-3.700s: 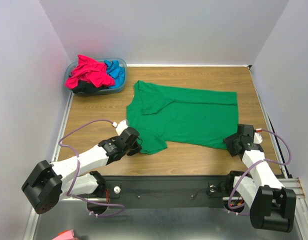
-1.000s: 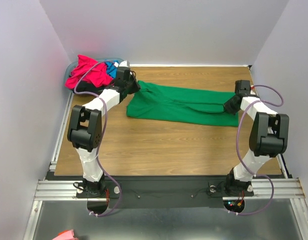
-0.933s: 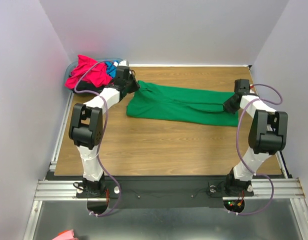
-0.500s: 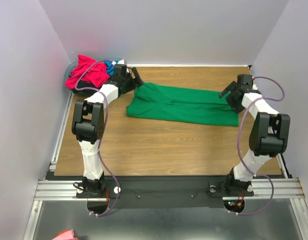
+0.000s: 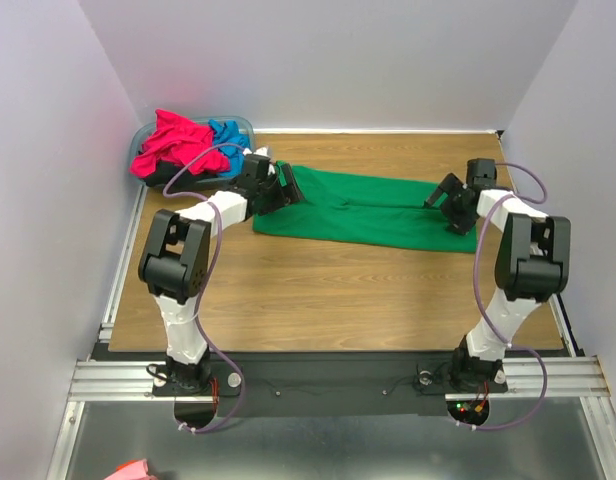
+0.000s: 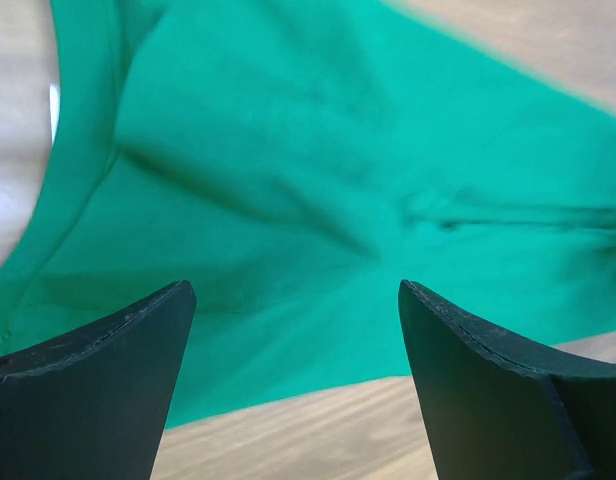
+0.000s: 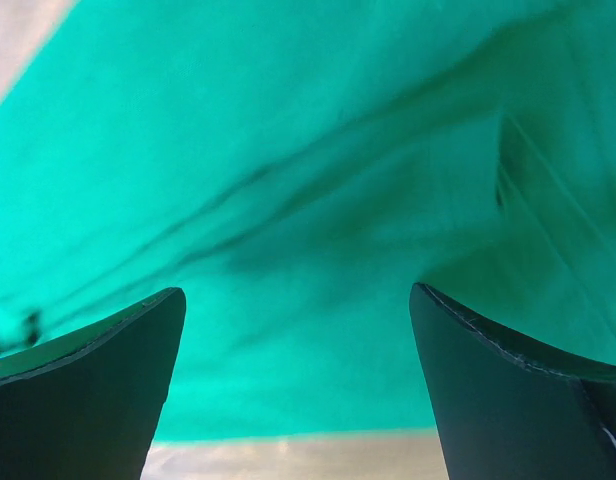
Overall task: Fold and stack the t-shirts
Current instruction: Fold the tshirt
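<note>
The left gripper has its jaws spread wide and empty over one end of the bright green cloth t-shirt. The shirt lies folded into a long band on the brown wooden table, stretching between both tools. The right gripper, equally spread, holds nothing over the band's other end. Behind the left gripper, a magenta-pink shirt and a bright blue shirt lie heaped in a translucent blue plastic basin.

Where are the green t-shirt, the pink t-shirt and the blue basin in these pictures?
green t-shirt (image 5: 373,215), top view, middle of the folded cloth.
pink t-shirt (image 5: 173,140), top view, middle of the crumpled cloth.
blue basin (image 5: 240,120), top view, rim at its far right corner.
</note>
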`<action>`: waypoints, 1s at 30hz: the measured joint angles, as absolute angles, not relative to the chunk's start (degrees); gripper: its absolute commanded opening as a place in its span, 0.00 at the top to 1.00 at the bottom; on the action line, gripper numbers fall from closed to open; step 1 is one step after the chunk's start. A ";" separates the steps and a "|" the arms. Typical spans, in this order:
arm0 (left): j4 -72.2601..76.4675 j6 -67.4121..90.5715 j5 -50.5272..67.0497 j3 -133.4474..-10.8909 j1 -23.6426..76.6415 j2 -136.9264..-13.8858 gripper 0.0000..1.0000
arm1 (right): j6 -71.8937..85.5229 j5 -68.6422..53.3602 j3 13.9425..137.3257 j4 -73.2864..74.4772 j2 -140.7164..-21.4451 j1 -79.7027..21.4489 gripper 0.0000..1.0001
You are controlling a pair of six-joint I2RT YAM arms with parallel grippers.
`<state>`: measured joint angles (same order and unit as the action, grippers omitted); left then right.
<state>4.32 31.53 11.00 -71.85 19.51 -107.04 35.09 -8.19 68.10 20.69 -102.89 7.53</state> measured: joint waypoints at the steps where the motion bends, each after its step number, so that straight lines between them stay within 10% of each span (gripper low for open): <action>1: 4.25 31.53 11.05 -71.79 19.46 -108.33 0.05 | 34.85 -8.27 68.66 20.51 -104.51 7.53 0.00; 9: 3.11 31.14 11.44 -82.32 18.57 -119.92 0.05 | 34.39 -9.69 71.96 16.03 -109.30 7.53 0.00; 16: -4.80 30.52 12.95 -110.39 18.48 -137.12 0.05 | 39.68 -9.43 50.43 7.18 -93.97 3.60 0.00; 21: -6.70 34.09 16.69 -132.55 18.28 -151.13 0.05 | 47.48 -8.40 34.30 4.91 -78.59 -11.18 0.00; 30: 4.82 49.82 22.87 -135.17 19.81 -156.44 0.04 | 68.14 -8.40 18.94 0.86 -61.60 -47.44 0.00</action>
